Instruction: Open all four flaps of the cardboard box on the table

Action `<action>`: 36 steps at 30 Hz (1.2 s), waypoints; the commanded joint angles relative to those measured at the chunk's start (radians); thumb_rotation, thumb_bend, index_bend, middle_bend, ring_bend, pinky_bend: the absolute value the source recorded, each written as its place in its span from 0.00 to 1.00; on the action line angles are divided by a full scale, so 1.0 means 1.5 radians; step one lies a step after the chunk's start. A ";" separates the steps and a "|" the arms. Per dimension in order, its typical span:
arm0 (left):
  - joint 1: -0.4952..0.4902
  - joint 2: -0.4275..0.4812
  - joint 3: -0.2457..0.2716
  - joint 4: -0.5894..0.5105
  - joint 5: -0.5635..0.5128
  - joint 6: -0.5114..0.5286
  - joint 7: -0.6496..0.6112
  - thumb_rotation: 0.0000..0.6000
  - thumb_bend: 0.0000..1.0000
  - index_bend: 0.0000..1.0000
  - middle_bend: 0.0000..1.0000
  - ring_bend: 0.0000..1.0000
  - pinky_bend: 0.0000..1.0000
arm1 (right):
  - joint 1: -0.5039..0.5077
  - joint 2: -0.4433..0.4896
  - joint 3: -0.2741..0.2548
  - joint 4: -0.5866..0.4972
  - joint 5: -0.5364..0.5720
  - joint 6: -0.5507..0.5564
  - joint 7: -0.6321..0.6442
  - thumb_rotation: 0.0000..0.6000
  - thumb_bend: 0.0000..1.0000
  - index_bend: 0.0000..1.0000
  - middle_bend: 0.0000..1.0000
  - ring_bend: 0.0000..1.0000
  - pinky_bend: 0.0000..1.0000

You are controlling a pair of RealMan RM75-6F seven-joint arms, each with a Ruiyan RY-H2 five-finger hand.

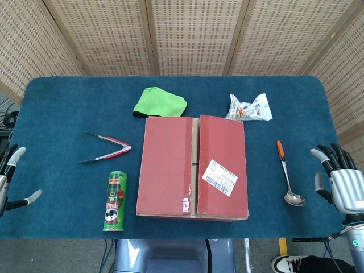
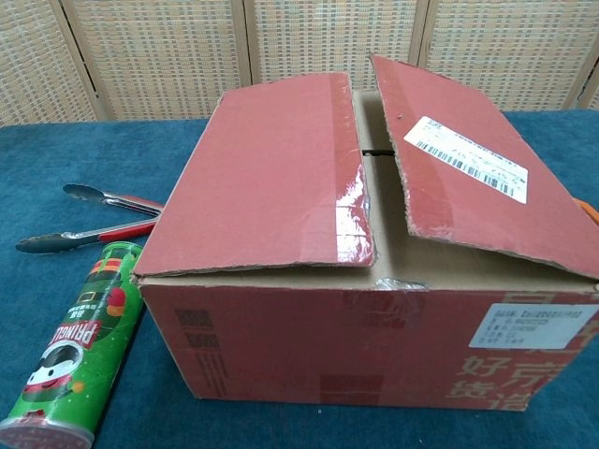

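Observation:
A red-brown cardboard box [image 1: 193,168] [image 2: 374,309] sits at the middle of the blue table near the front edge. Its two long top flaps [image 1: 168,165] [image 1: 223,162] lie nearly closed, slightly raised, with a narrow gap between them; the inner flaps are hidden beneath. A white shipping label [image 1: 220,177] is on the right flap. My left hand [image 1: 11,182] hovers at the table's far left edge, fingers apart and empty. My right hand [image 1: 340,182] is at the far right edge, fingers spread, holding nothing. Neither hand appears in the chest view.
Left of the box lie red-handled tongs [image 1: 107,147] [image 2: 89,217] and a green Pringles can [image 1: 115,201] [image 2: 75,341]. A green cloth [image 1: 160,103] and a snack bag [image 1: 249,108] lie behind the box. An orange-handled spoon [image 1: 287,173] rests to the right.

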 commanded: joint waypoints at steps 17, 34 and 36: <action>-0.009 -0.009 0.002 -0.006 -0.008 -0.019 0.045 0.86 0.19 0.00 0.00 0.00 0.00 | 0.075 0.039 0.009 -0.047 -0.092 -0.060 0.114 1.00 1.00 0.18 0.18 0.01 0.10; -0.021 -0.031 0.007 -0.002 -0.001 -0.036 0.113 0.86 0.19 0.00 0.00 0.00 0.00 | 0.260 0.057 0.053 -0.133 -0.151 -0.233 0.193 1.00 1.00 0.18 0.22 0.01 0.10; -0.023 -0.031 0.007 -0.003 -0.001 -0.036 0.118 0.86 0.19 0.00 0.00 0.00 0.00 | 0.277 0.054 0.057 -0.136 -0.146 -0.250 0.197 1.00 1.00 0.19 0.23 0.01 0.10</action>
